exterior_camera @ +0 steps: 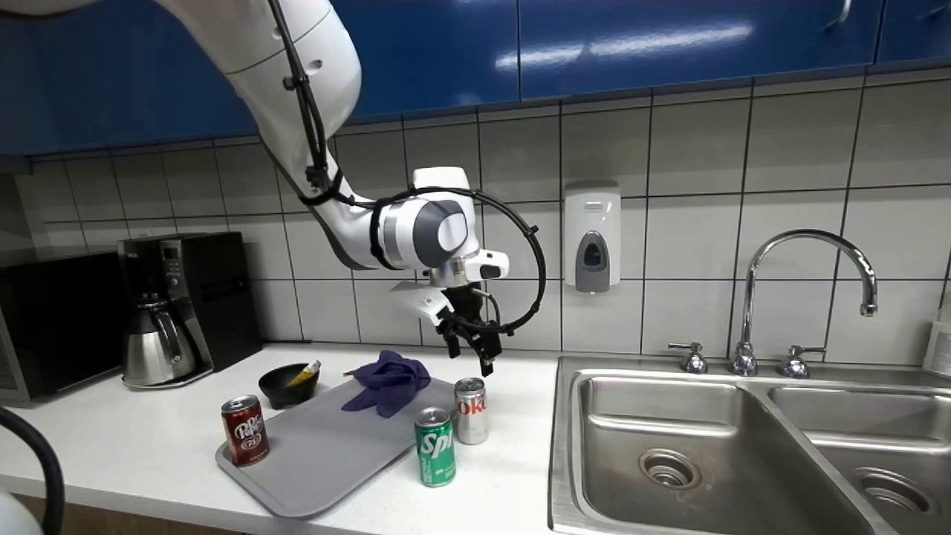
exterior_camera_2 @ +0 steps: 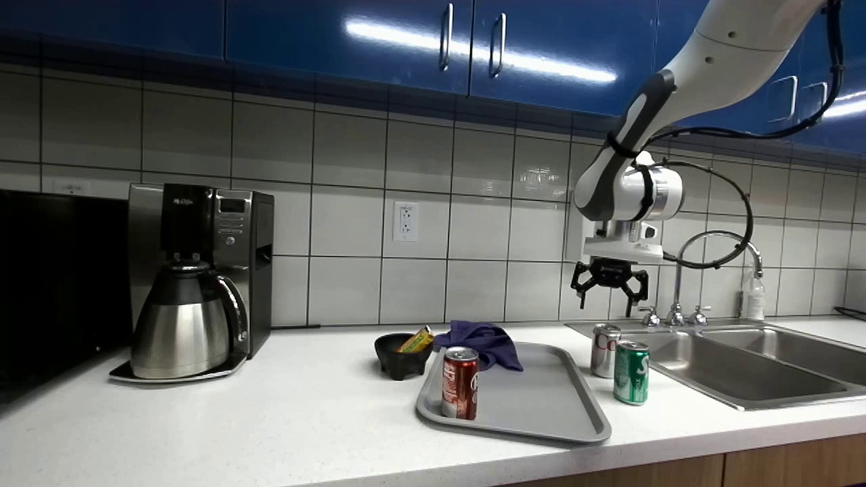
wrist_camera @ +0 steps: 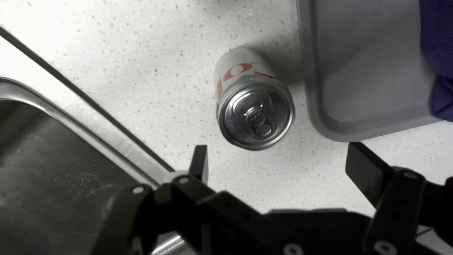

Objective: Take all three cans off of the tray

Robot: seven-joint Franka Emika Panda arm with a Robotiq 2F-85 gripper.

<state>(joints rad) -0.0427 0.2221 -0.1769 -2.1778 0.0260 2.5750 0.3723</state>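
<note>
The dark red can [exterior_camera: 245,431] stands upright on the grey tray [exterior_camera: 327,461], at a corner close to its rim. Off the tray, on the white counter, are the green can [exterior_camera_2: 631,372] and the silver-white can [exterior_camera_2: 605,350], both upright and near each other. My gripper [exterior_camera_2: 606,308] hangs above the counter over by the silver-white can, higher than its top. In the wrist view the gripper [wrist_camera: 277,159] is open, its fingers wide apart with only bare counter seen between them. The silver-white can [wrist_camera: 253,102] shows just ahead of the fingertips, untouched.
A purple cloth [exterior_camera: 390,383] lies on the tray's back part. Beside it sits a black bowl [exterior_camera_2: 399,358] holding a yellow packet. The steel sink [exterior_camera: 669,431] with its faucet [exterior_camera: 810,238] borders the cans' side; a coffee maker [exterior_camera_2: 196,284] stands at the far end.
</note>
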